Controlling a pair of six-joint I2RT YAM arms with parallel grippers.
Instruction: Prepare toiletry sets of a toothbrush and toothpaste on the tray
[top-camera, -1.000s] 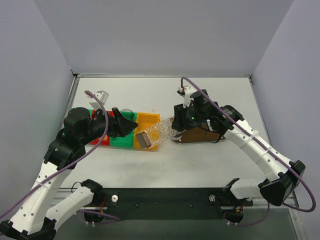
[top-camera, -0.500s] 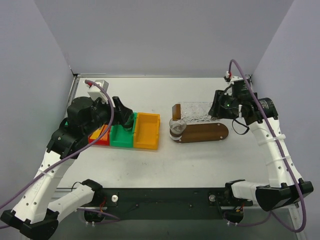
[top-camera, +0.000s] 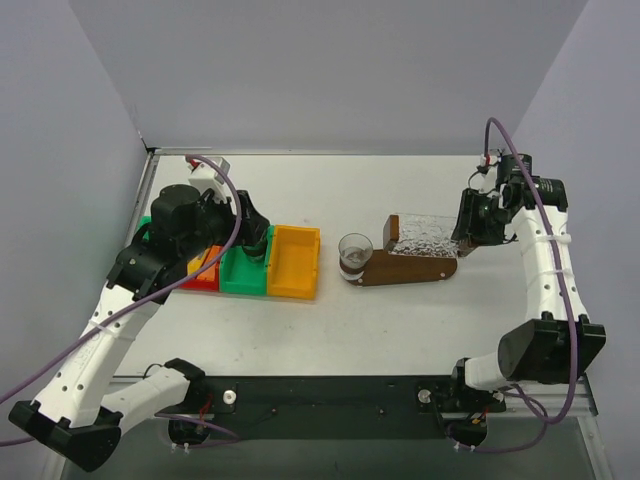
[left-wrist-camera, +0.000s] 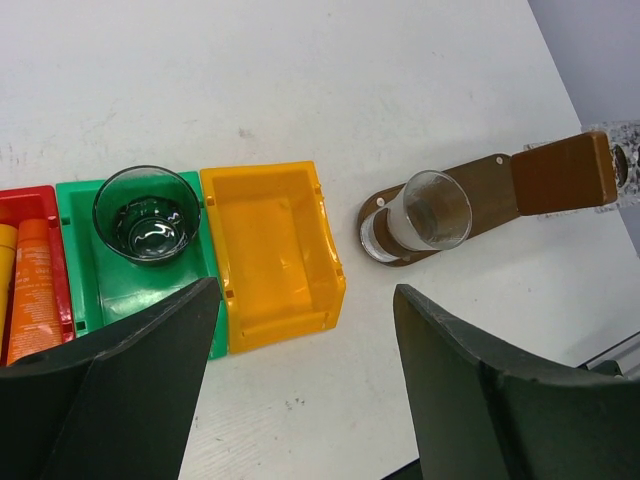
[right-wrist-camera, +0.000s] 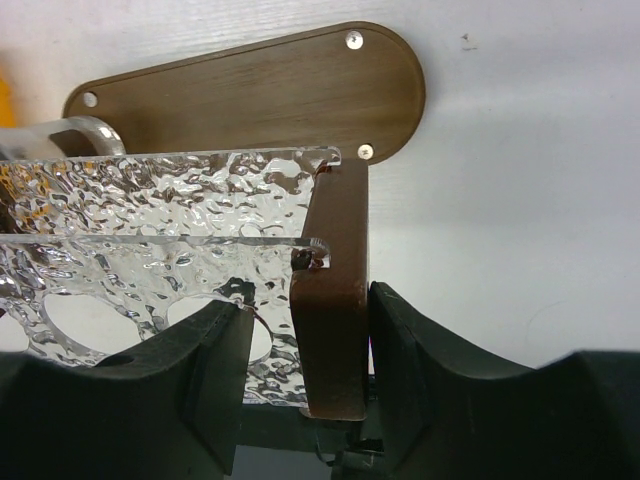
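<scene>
One long, flat dark-brown wooden tray (top-camera: 418, 271) with rounded ends and small pale dots lay on the white tabletop (top-camera: 400, 190). One clear glass (left-wrist-camera: 430, 210) stood on its left end. Over its right half, the right fingers (right-wrist-camera: 205, 375) clamped the brown wooden end of one clear dimpled acrylic rack (right-wrist-camera: 150, 200). Left of the tray sat four plastic bins:

- one yellow-orange bin (left-wrist-camera: 270, 245);
- one green bin (left-wrist-camera: 140, 290) holding one dark glass (left-wrist-camera: 147, 212);
- one red bin (left-wrist-camera: 30, 193) holding two toothpaste tubes, one orange tube (left-wrist-camera: 35, 300) and one yellow tube (left-wrist-camera: 6, 270), their print unreadable;
- one more green bin, mostly hidden by the left arm.

The left fingers (left-wrist-camera: 130, 390) hung wide apart above the bins.
</scene>
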